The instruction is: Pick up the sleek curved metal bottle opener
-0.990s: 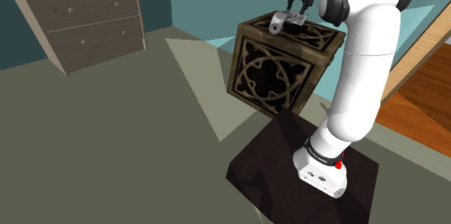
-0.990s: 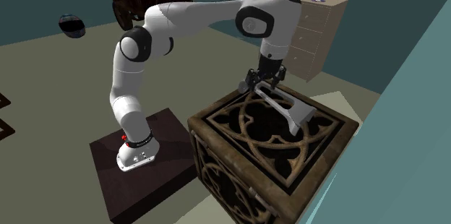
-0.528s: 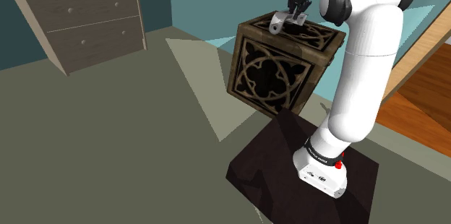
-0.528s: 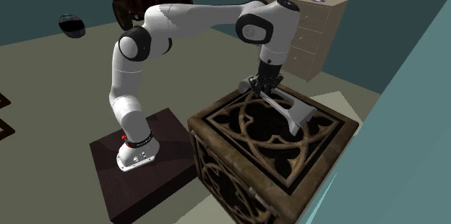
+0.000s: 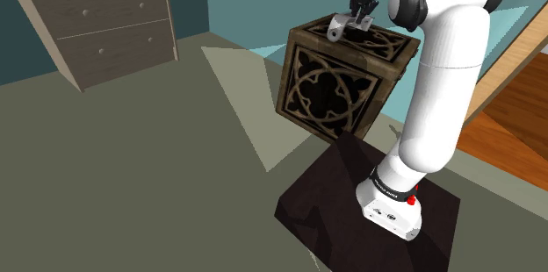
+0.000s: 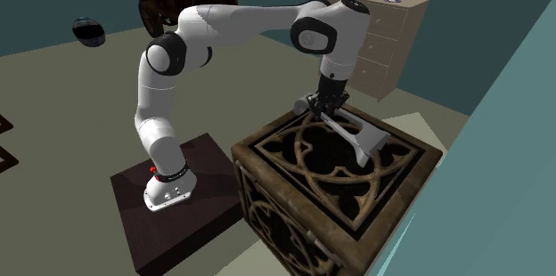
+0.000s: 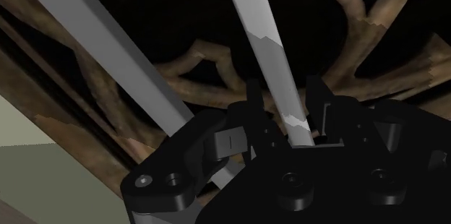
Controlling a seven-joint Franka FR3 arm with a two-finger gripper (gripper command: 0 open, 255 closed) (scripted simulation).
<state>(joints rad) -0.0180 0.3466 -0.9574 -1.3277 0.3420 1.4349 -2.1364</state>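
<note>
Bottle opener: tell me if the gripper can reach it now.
Likely yes: the gripper is down at the crate top, open around one bar of the bottle opener; nothing blocks it.

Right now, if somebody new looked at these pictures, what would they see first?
Probably the big white arm bending over from its dark stand to a carved openwork crate. On the crate's top, its black end effector is open around one end of a grey bottle opener.
</note>
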